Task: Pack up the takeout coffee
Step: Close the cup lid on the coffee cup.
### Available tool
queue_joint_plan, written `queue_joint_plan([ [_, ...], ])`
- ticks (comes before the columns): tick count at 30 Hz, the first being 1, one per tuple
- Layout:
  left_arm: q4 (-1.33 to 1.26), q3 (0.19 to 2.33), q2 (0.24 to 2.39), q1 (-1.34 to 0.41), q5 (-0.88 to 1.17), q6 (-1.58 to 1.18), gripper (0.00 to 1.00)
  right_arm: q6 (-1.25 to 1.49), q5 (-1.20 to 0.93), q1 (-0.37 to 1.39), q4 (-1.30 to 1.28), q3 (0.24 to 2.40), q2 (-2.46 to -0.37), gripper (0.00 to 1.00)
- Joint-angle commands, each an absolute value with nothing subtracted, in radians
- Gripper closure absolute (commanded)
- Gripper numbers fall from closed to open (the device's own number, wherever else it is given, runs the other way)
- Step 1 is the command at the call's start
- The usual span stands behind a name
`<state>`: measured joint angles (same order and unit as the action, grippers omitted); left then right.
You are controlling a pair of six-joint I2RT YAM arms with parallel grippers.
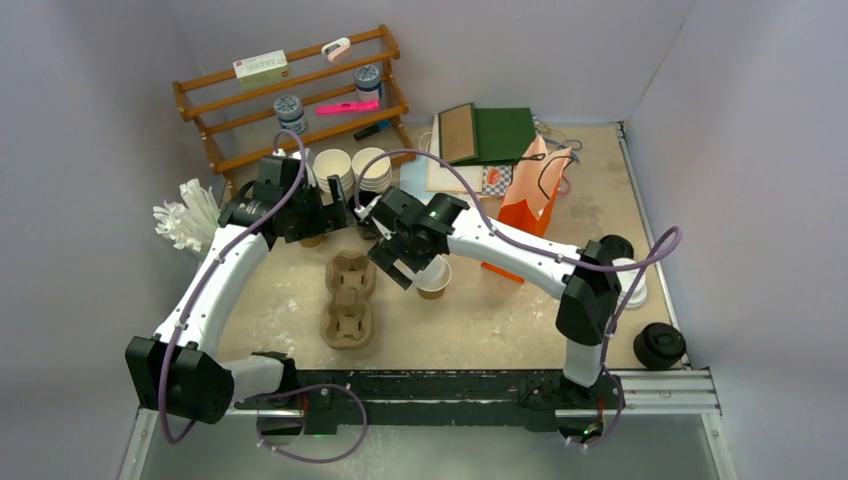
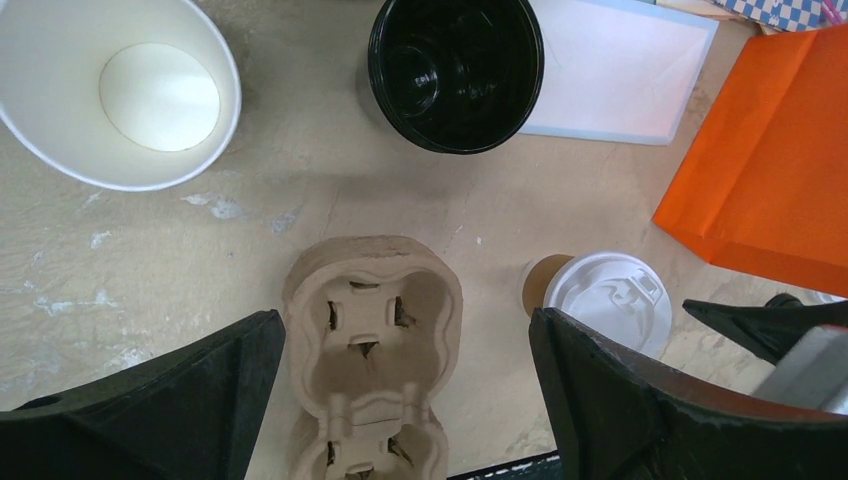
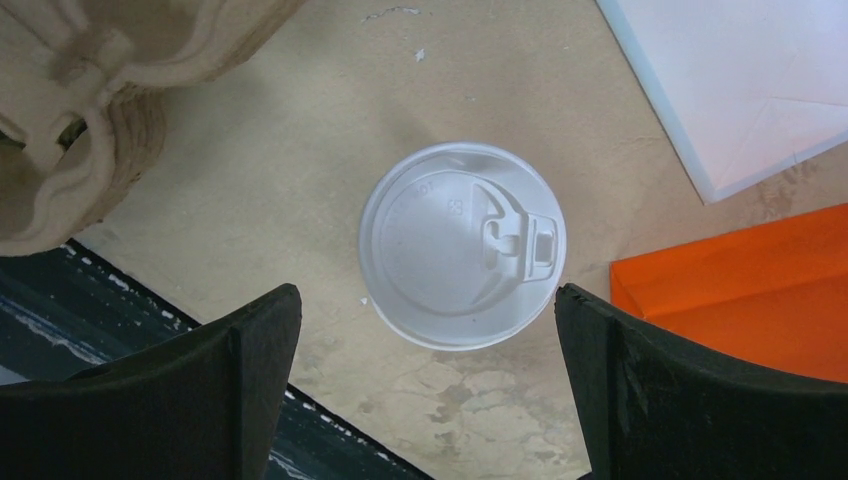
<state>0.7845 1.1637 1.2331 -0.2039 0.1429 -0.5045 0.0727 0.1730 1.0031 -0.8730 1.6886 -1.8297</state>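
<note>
Your right gripper (image 3: pixel 425 320) is spread wide and pinching nothing; it's pointing straight down at the lidded kraft cup (image 3: pixel 462 258), which sits between the two fingers in the wrist view with a clear gap on the left side only. The white lid (image 3: pixel 500 240) is seated on the cup, sip tab toward the right of that view. Your left gripper (image 2: pixel 407 330) is also wide apart and empty, looking down on the pulp carrier (image 2: pixel 372 320), with the far pocket centred between its fingers. From the top camera the cup (image 1: pixel 435 277) stands upright on the table (image 1: pixel 480 320), not in the carrier (image 1: pixel 348 300): it's just beside the carrier's right side, between it and the orange bag (image 1: pixel 530 200). Both carrier pockets you can see are unfilled. Beyond the left gripper (image 1: pixel 345 212) the wrist view shows an open black cup (image 2: pixel 455 70) and an open white cup (image 2: pixel 120 90), both upright on the table past the carrier, with a pale sheet (image 2: pixel 610 70) touching the black cup's right side. The stacked white cups (image 1: pixel 340 170) sit in front of the wooden rack (image 1: pixel 290 100) at the back left. The two grippers are near each other over the middle of the table, right gripper (image 1: pixel 400 262) the nearer to you
</note>
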Motion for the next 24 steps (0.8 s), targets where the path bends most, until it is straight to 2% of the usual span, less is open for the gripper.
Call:
queue_joint_plan([
  [1, 0.787, 1.199, 1.209, -0.198, 0.124, -0.492, 0.00, 0.106, 0.230, 1.010, -0.966, 1.773, -1.866, 0.01],
  [24, 0.782, 1.198, 1.227, -0.197, 0.143, -0.462, 0.00, 0.196, 0.235, 1.013, -1.053, 1.848, -1.975, 0.01],
])
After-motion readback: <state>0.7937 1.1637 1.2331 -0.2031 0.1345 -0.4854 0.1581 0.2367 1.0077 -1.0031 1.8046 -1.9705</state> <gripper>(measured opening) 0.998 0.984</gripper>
